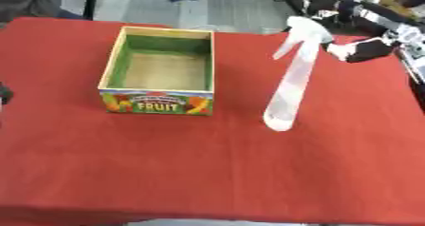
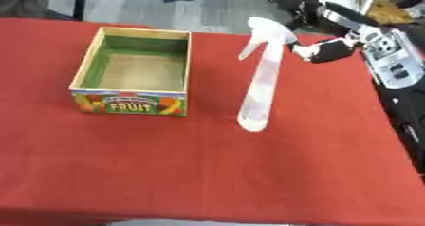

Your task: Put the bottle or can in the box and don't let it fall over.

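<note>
Tall, light, top-heavy spray bottle (image 2: 259, 85) — tips easily; right hand (image 2: 319, 49) sits beside its head, grip unclear — better held mid-body.

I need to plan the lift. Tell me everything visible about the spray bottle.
The spray bottle is tall, slim and pale, translucent-looking, with a white trigger head on top. It stands on the red table, right of the open fruit box, apart from it. The right hand is beside its head; contact is unclear.
</note>
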